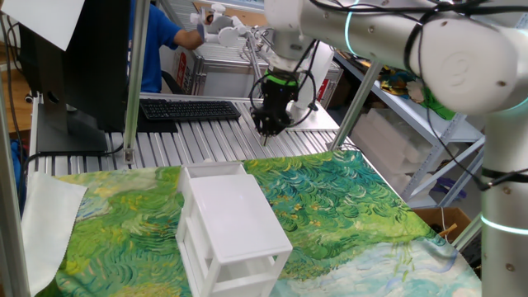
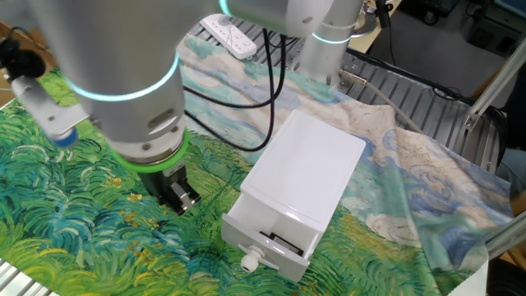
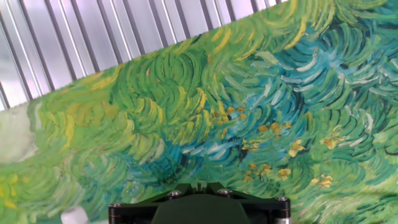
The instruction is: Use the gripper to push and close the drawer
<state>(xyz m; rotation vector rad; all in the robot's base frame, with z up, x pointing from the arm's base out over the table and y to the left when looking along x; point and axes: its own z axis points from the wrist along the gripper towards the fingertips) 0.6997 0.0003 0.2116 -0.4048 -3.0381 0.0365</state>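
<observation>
The small white cabinet [image 2: 316,156] stands on the painted cloth; it also shows in one fixed view [image 1: 235,219]. Its drawer [image 2: 275,234] sticks out a short way at the front, with a white knob [image 2: 249,262]. In one fixed view only the drawer's edge [image 1: 213,169] shows on the cabinet's far side. My black gripper [image 2: 177,196], under its green ring, hangs well above the cloth to the left of the drawer front, apart from it. In one fixed view the gripper [image 1: 266,128] is beyond the cabinet. In the hand view the fingers [image 3: 199,185] look closed together, with nothing between them.
A green and blue painted cloth [image 1: 346,198] covers the slatted metal table [image 1: 165,140]. A keyboard [image 1: 190,109] and a monitor [image 1: 78,66] stand at the back, and a person in blue [image 1: 161,41] behind them. A white power strip [image 2: 230,34] lies beyond the arm.
</observation>
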